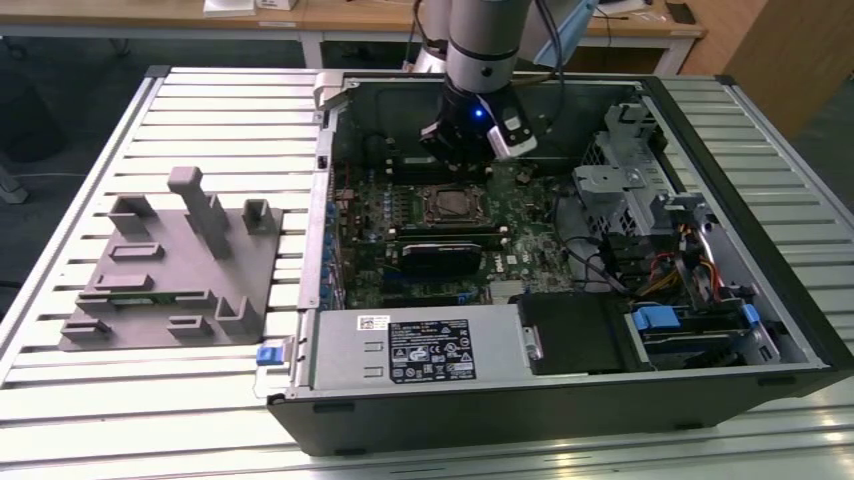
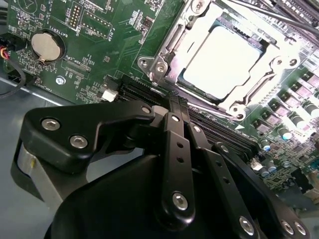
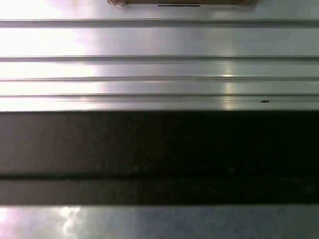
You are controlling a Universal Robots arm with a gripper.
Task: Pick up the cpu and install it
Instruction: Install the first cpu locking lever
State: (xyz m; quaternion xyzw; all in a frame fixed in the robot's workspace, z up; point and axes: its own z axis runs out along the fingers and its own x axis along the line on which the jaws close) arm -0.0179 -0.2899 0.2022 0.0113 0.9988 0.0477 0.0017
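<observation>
The cpu [image 2: 223,63], a pale silvery square, lies flat inside the metal-rimmed socket frame [image 2: 164,47] on the green motherboard. In the exterior view the socket [image 1: 451,205] sits mid-board inside the open computer case. My gripper [image 1: 470,158] hangs over the board just behind the socket, a little above it. In the second wrist view its black linkages run together to the fingertips [image 2: 175,103], which stand shut beside the socket's rim with nothing between them. The gripper does not touch the cpu.
A grey plastic block with upright posts [image 1: 174,270] lies on the slatted table at the exterior view's left. Inside the case are a power supply [image 1: 416,348], a drive cage [image 1: 627,190] and cables. A coin battery [image 2: 47,46] sits on the board. The first wrist view shows the table slats [image 3: 159,64].
</observation>
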